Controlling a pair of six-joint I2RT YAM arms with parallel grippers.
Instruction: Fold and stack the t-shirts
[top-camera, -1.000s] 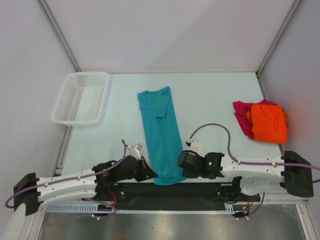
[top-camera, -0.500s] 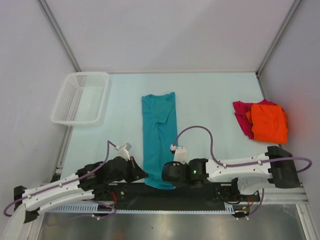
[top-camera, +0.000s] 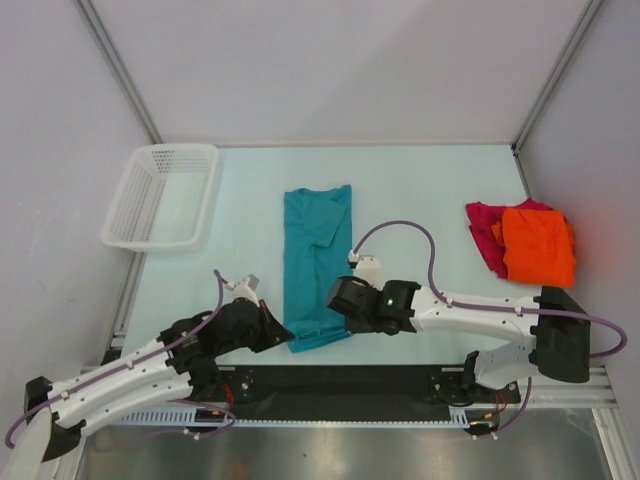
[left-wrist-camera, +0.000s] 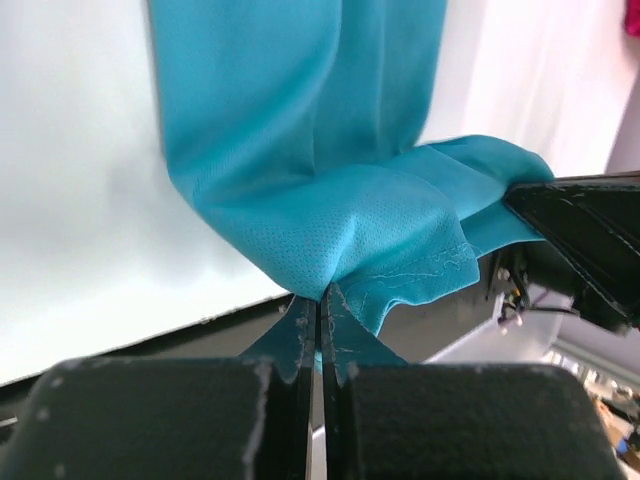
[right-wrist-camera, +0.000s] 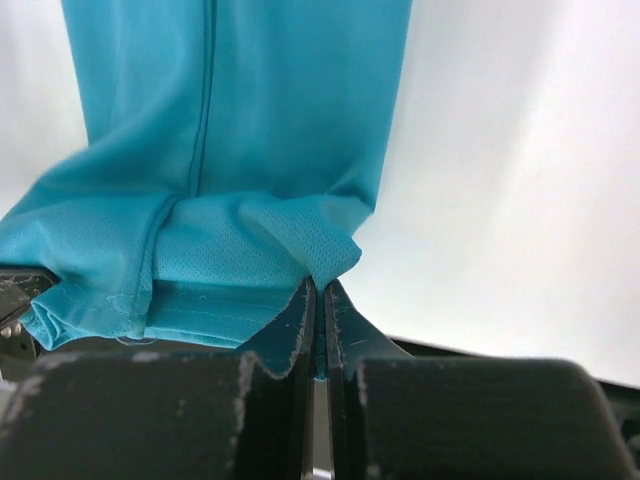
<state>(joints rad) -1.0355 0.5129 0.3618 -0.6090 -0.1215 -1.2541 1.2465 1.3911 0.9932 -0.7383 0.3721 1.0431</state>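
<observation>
1. Teal shirt (top-camera: 318, 260) lies on the pale table (top-camera: 420, 190), the largest surface in view. It sits mid-table, just ahead of the gap between the two arm bases.
2. Left arm (top-camera: 130, 365) stretches low from the near left corner. It angles forward and to the right, with its wrist at the shirt's near left corner.
3. Right arm (top-camera: 480, 312) reaches from the near right corner almost straight across to the left. Its elbow is low, and its wrist is at the shirt's near right corner.
4. The teal shirt is folded into a narrow strip whose long axis runs near to far. One short end points at the back wall and the other at the arms. The far part lies flat. The near end is lifted off the table and curls back over itself.
5. White mesh basket (top-camera: 160, 195) sits at the far left, well apart from the strip.
6. Orange shirt (top-camera: 538, 245) lies loosely folded at the right edge.
7. Magenta shirt (top-camera: 485, 225) lies partly under the orange one, showing on its left side.
8. Left gripper (top-camera: 287, 338) is clamped on the teal hem. Its wrist view shows the fingers (left-wrist-camera: 300, 330) pressed together, with cloth (left-wrist-camera: 300, 150) pinched between them.
9. Right gripper (top-camera: 337, 306) is likewise closed tight on the other near corner, where teal fabric (right-wrist-camera: 230, 120) bunches at its tips (right-wrist-camera: 318, 300).
</observation>
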